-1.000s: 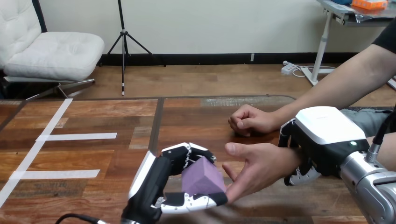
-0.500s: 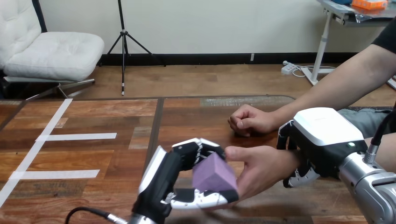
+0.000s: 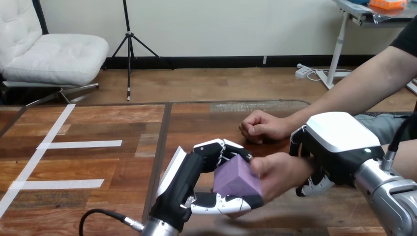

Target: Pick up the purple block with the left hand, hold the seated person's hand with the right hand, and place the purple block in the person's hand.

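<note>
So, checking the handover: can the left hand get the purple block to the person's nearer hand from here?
Probably yes: the left hand, fingers curled round the purple block, holds it against the person's hand, with nothing between them.

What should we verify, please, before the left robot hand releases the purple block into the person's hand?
1. Grip: purple block pinched in left robot hand: ok.
2. Support: right robot hand curled round the person's wrist: ok.
3. Contact: block touching the person's open hand: ok.
4. Catch: open hand's palm under the block: cannot tell.
5. Clearance: person's fist farther back, apart from the handover: ok.
</note>
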Robot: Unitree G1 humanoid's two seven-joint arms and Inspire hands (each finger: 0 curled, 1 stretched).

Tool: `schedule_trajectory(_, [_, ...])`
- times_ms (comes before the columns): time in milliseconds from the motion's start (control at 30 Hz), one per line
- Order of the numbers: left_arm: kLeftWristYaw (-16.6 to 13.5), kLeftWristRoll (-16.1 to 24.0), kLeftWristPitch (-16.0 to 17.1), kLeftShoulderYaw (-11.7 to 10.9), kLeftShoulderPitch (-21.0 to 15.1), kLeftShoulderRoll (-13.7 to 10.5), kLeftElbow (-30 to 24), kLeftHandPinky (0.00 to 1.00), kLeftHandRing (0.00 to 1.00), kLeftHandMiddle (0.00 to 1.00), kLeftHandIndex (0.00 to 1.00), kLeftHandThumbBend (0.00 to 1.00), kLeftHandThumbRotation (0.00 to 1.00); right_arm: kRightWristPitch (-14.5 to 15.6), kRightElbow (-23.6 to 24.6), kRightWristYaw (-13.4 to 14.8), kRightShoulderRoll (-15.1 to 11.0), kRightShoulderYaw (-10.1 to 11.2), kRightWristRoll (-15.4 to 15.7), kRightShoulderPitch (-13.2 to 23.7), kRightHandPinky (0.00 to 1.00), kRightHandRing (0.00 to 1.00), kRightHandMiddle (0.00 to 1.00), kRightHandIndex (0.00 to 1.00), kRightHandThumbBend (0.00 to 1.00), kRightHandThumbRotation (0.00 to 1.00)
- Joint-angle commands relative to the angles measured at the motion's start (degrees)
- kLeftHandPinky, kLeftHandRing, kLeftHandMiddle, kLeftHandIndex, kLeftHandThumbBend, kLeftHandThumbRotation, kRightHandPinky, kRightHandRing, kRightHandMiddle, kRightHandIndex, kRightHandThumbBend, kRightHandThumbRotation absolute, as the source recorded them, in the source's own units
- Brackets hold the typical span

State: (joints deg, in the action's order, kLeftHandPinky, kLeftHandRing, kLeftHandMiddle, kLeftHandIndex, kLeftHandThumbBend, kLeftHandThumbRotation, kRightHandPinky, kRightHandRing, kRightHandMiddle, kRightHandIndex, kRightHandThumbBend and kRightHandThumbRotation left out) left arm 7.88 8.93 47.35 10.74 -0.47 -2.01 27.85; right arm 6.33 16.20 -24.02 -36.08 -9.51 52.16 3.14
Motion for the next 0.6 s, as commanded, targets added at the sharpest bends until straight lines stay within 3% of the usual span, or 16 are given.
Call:
schedule_trajectory(0, [-1.0, 0.2, 0.4, -0.1, -3.7, 0.7, 0.0, 0.41, 0.47, 0.53, 0.55, 0.79, 0.12, -0.2, 0.0, 1.0, 1.0, 0.0, 0.0, 5.9, 0.39, 0.46, 0.52, 0.52, 0.76, 0.0])
schedule_trajectory(567, [-0.9, 0.5, -0.2, 0.1, -3.8, 0.9, -0.1, 0.41, 0.47, 0.52, 0.54, 0.8, 0.14, 0.2, 0.0, 0.7, 1.1, -0.9, 0.1, 6.6, 0.35, 0.42, 0.5, 0.51, 0.77, 0.0])
